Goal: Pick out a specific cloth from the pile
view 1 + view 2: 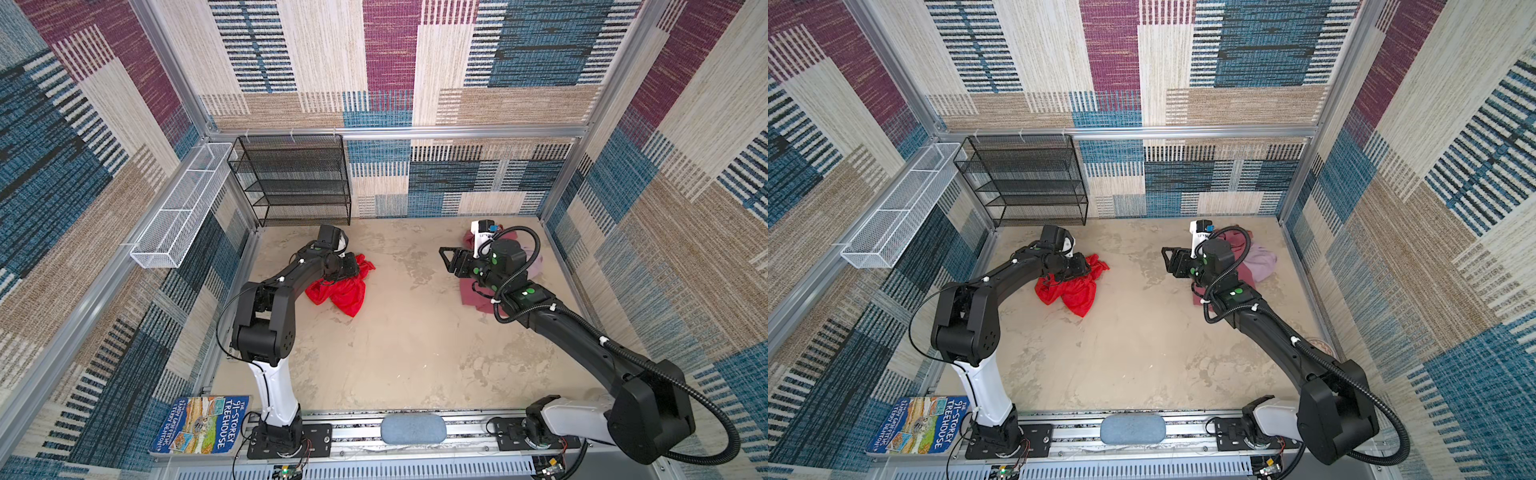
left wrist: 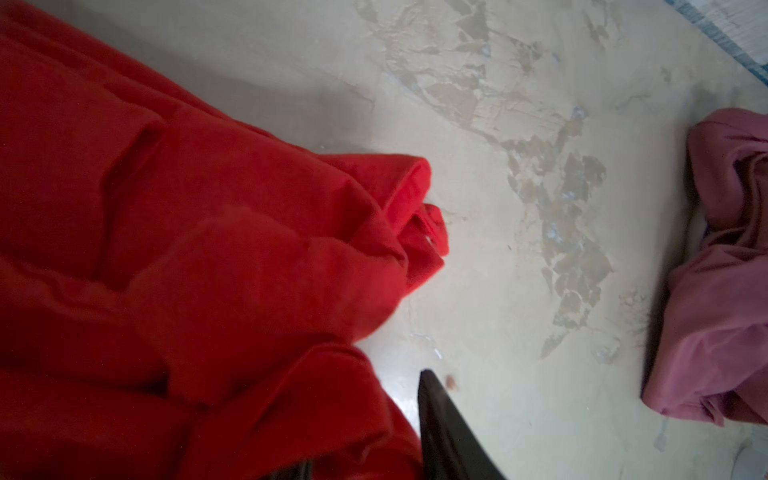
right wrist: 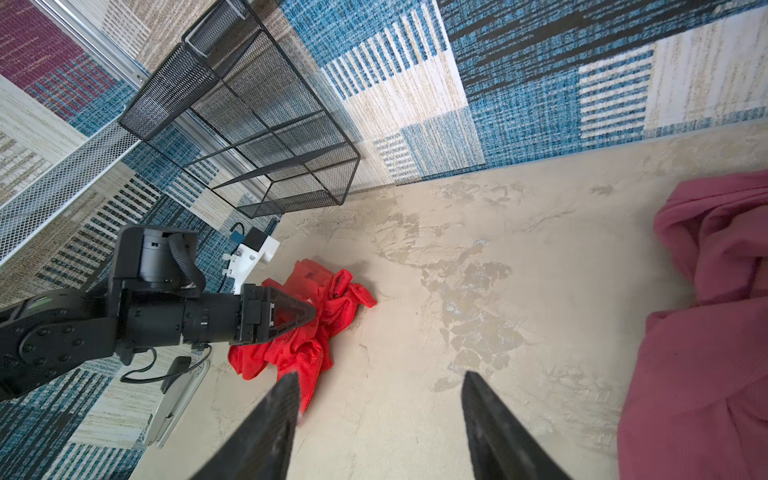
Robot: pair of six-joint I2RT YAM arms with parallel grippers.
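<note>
The bright red cloth [image 1: 340, 291] [image 1: 1073, 293] lies crumpled on the beige table [image 1: 395, 332], left of centre and well apart from the pile. My left gripper [image 1: 354, 267] [image 3: 309, 311] is low on its far edge. In the left wrist view red folds [image 2: 208, 249] bulge between the jaws; one black finger [image 2: 440, 419] shows and the cloth hides its partner. The pile [image 1: 536, 262] [image 1: 1260, 262] of lilac and rose-maroon cloths [image 3: 706, 332] sits at the far right, partly under my right arm. My right gripper [image 1: 446, 259] [image 3: 380, 378] hovers open and empty, pointing left towards the red cloth.
A black mesh shelf [image 1: 291, 178] stands against the back wall at the left. A white wire basket [image 1: 183, 208] hangs on the left wall. A book [image 1: 203, 424] and a blue-grey pad [image 1: 413, 430] lie on the front rail.
</note>
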